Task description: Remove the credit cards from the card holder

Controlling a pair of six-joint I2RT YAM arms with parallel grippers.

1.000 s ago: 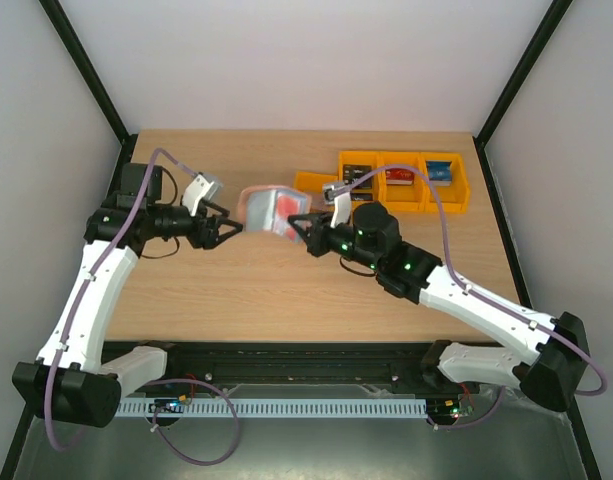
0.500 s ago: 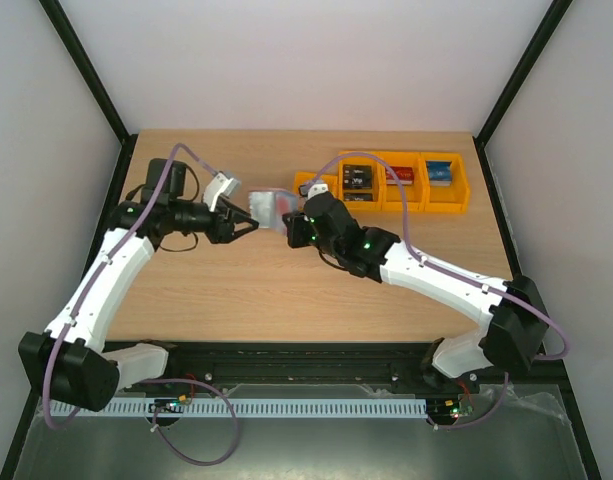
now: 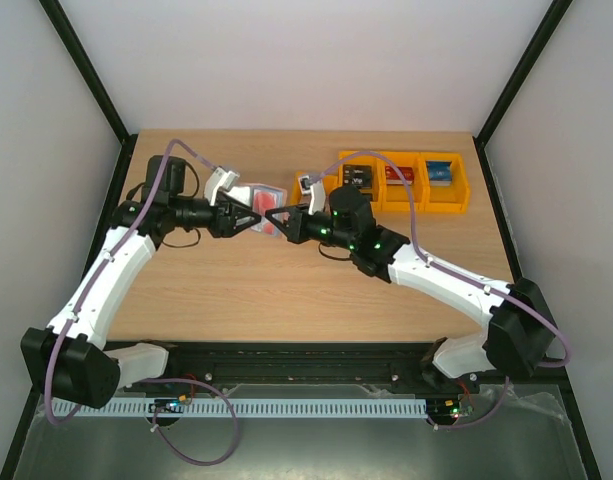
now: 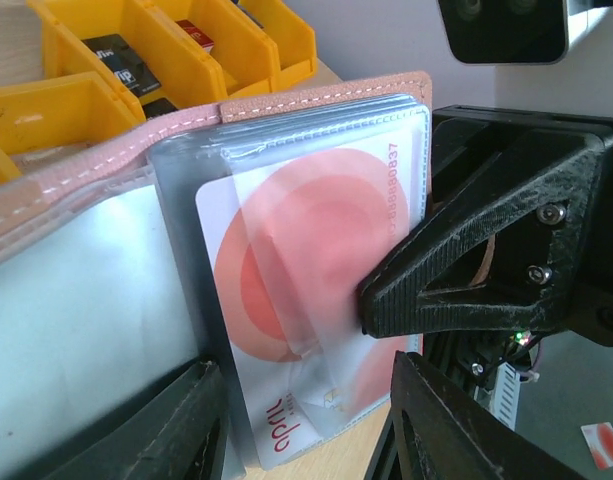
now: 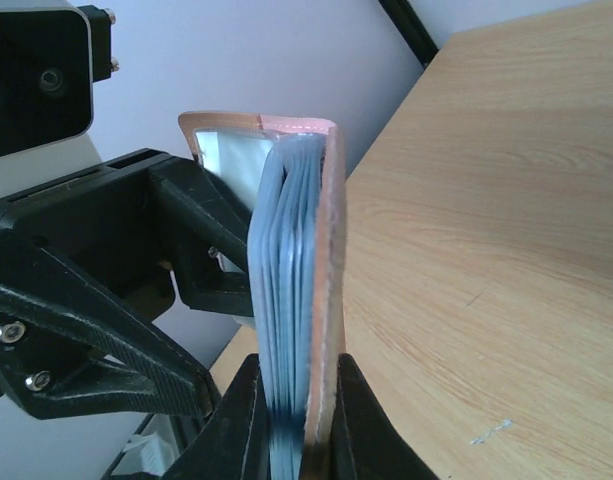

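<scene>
The card holder is held in the air over the back of the table, between the two arms. My right gripper is shut on it, clamping its pinkish leather cover and the stack of clear sleeves. In the left wrist view the holder lies open, and a red and white credit card shows inside the front sleeve. My left gripper is open, one finger on each side of that sleeve's lower end. A right finger presses the sleeve's edge.
A row of orange bins with small items stands at the back right of the wooden table. Both arms meet at the back centre, fingers close together. Black frame posts rise at the table's corners.
The left gripper has moved right, up to the holder, with its jaws narrower. The right gripper has turned and carried the holder a little left and back.
</scene>
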